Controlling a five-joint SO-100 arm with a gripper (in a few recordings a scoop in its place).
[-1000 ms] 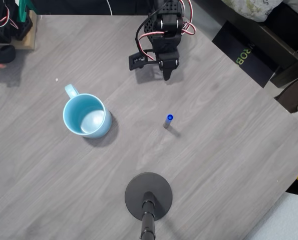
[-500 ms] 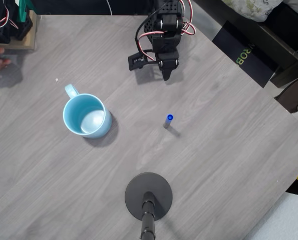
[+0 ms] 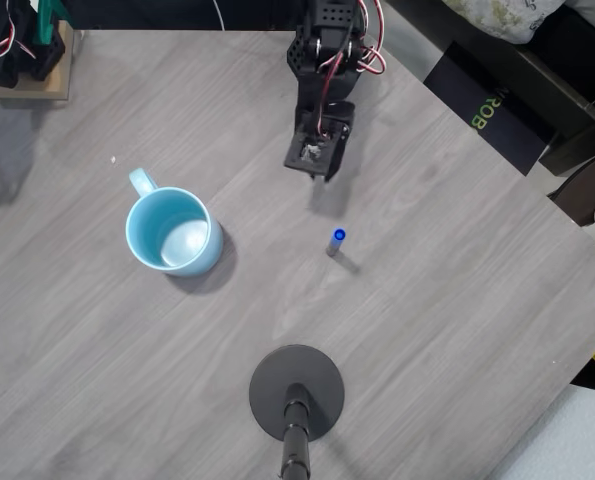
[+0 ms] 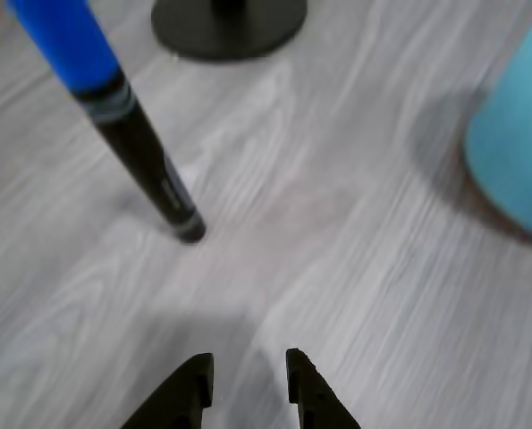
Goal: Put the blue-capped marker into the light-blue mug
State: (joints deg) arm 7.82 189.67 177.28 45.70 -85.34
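One marker (image 3: 336, 241) with a blue cap is standing upright on the grey wood-grain desk (image 3: 457, 300), cap up, touching nothing else. In the overhead view it is sitting well to the right of the light-blue mug (image 3: 172, 231), which is resting upright with its mouth open to the camera and its small handle pointing up and to the left. The black arm is reaching down from the top edge of that view, and its claw (image 3: 318, 165) is hanging over bare desk just above the marker in the picture, apart from it. In the wrist view the claw (image 4: 249, 373) is showing two black fingertips (image 4: 194, 374) at the bottom edge with a narrow gap between them and nothing held; the marker (image 4: 127, 130) is rising ahead and to the left, and the mug's wall (image 4: 516, 152) is showing at the right edge. A black round stand base (image 3: 297, 392) is sitting near the bottom of the overhead view, below the marker.
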